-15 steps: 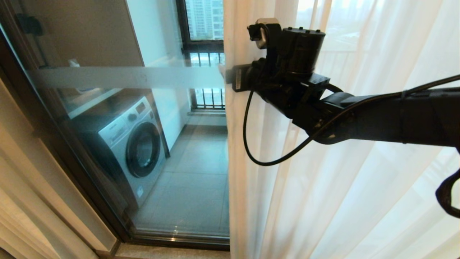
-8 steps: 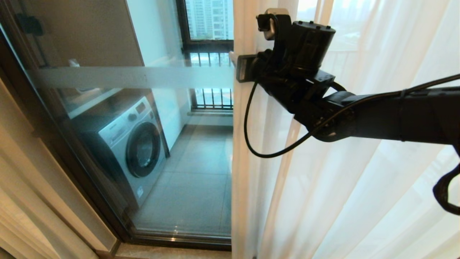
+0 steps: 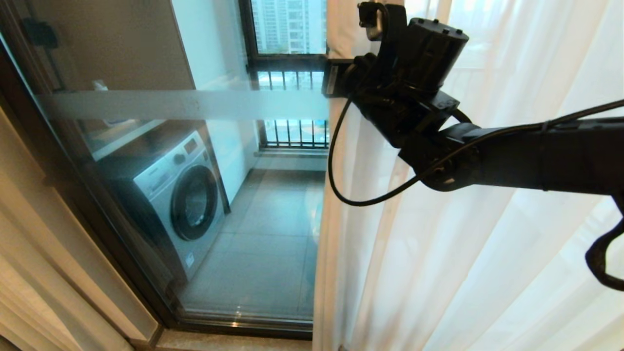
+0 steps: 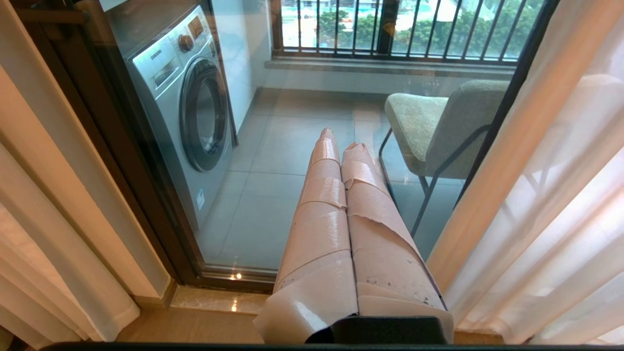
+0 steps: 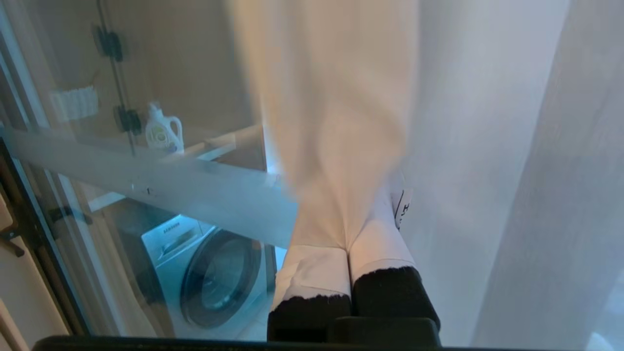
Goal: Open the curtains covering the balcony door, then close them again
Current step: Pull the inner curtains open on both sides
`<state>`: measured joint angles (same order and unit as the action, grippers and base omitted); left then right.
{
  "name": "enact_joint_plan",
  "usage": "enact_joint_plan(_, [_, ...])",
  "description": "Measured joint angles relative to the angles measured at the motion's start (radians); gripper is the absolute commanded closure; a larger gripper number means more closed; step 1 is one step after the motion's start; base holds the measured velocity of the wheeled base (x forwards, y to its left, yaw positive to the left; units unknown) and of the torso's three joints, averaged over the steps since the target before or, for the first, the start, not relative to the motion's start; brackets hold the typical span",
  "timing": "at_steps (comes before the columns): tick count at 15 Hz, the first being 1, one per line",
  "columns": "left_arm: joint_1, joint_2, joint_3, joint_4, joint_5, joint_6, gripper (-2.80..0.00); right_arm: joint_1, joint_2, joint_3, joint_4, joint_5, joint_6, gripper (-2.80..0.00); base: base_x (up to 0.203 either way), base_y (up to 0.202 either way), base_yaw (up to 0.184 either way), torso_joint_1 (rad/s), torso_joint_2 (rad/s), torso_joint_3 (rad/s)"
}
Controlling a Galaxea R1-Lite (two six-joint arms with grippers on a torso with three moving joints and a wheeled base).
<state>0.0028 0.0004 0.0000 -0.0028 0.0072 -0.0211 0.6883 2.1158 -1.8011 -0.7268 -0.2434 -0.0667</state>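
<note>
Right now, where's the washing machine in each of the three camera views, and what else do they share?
Head view: the washing machine sits lower left, behind the balcony door glass.
Left wrist view: upper left, beyond the shut left gripper.
Right wrist view: bottom, left of centre, beside the right gripper.
Shared landmark: the sheer curtain.

Washing machine [image 5: 214, 273], seen through the glass: a short brand word on the upper front panel, letters too small to read with certainty. Small white sticker [image 4: 200, 199] low on its front: print illegible. Detergent bottle [image 5: 163, 130]: label unreadable.
</note>
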Motion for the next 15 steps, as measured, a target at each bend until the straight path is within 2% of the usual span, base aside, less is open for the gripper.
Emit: enact_joint_plan(15, [0.0, 0.0, 0.0, 0.0, 0.0, 0.0, 0.0, -0.089, -0.206, 0.045, 0.084, -0.008, -0.113, 0.0, 0.0, 0.0, 0.0, 0.0, 0.0, 0.0])
